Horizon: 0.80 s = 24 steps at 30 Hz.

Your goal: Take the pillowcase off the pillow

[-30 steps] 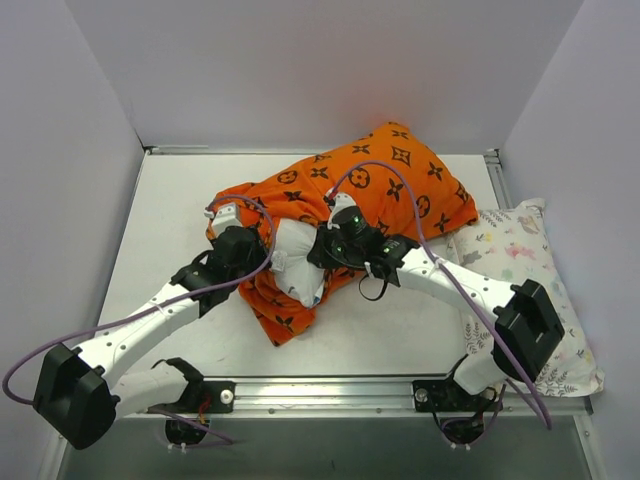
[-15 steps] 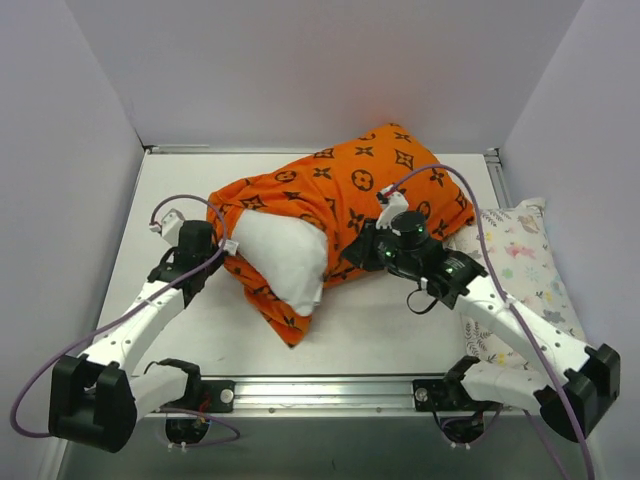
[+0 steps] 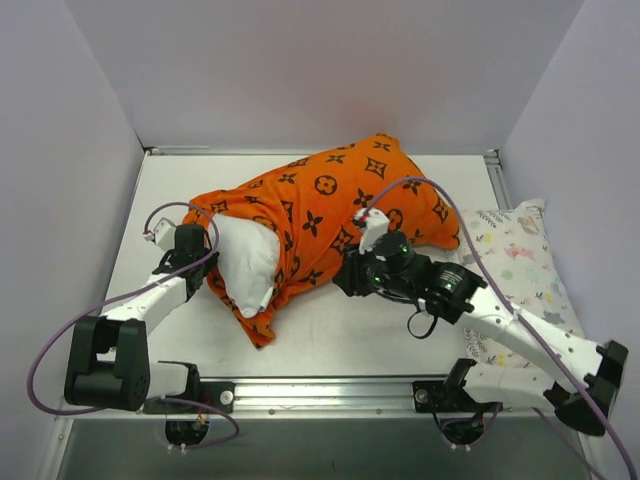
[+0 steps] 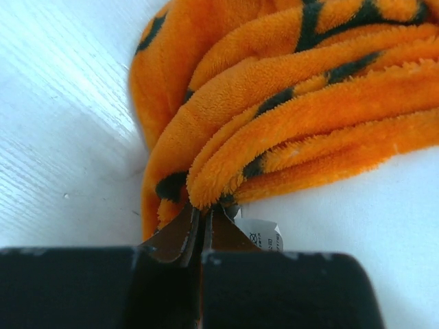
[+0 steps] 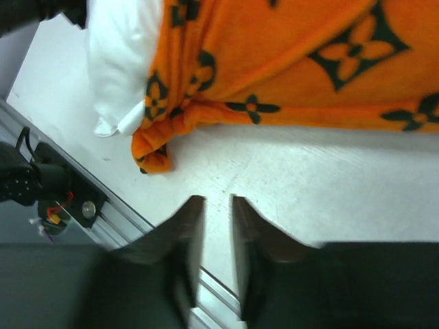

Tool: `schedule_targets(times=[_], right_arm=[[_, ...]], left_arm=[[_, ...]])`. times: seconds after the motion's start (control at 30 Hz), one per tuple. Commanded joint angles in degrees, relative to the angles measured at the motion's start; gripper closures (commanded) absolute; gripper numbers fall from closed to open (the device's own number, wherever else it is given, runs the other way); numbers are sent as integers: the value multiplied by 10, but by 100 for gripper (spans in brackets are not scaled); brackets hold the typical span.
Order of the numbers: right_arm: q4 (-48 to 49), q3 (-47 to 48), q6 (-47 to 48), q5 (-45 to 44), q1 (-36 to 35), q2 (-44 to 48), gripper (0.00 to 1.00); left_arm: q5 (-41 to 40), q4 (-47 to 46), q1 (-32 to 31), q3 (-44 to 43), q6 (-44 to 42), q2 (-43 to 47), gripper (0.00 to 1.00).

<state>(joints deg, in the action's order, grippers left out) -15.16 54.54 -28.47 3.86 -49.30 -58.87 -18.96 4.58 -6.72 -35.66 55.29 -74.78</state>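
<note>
The orange pillowcase (image 3: 330, 200) with black motifs lies slantwise across the table, and the white pillow (image 3: 245, 262) bulges out of its open left end. My left gripper (image 3: 207, 255) is at that opening, shut on a bunched fold of the pillowcase (image 4: 288, 103). Its gripper tips (image 4: 202, 209) pinch the hem beside a small white tag (image 4: 262, 236). My right gripper (image 3: 344, 280) hovers off the pillowcase's near edge. In the right wrist view the gripper (image 5: 216, 200) stands slightly open over bare table, with the pillowcase (image 5: 309, 62) and pillow (image 5: 120, 55) ahead of it.
A white animal-print pillow (image 3: 520, 265) lies along the table's right edge under my right arm. Grey walls close in the left, back and right sides. The metal rail (image 5: 82, 199) runs along the table's near edge.
My left gripper shut on the pillowcase's open edge and pulled it left. My right gripper let go, opened and backed toward the near side. The whole bundle shifted left.
</note>
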Motion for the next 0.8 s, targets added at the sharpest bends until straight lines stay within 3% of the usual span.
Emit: schedule_targets(times=[0.0,0.03,0.07,0.17,0.37,0.53,0.77], right_arm=[[9,81,105,-111,-88,-63,70],[14,98,127,-124,-111,-80,64],[22,123,148,-159,-129,-98,51],[51,160,210,-193,-173,-168,34],[98,202,270,-175,-182,-259,21],[135,218,329,-207,-194,-319,13],[139,253,389,-292,-207,-416,0]], left_arm=[[45,-76,-10,32,5,10,100],[65,-94,-13,58,7,11,100],[76,-110,-16,68,9,17,100],[88,-159,-62,100,24,19,100],[95,-180,-151,101,53,28,100],[92,-162,-169,122,56,108,100],[57,-62,-167,119,61,172,100]])
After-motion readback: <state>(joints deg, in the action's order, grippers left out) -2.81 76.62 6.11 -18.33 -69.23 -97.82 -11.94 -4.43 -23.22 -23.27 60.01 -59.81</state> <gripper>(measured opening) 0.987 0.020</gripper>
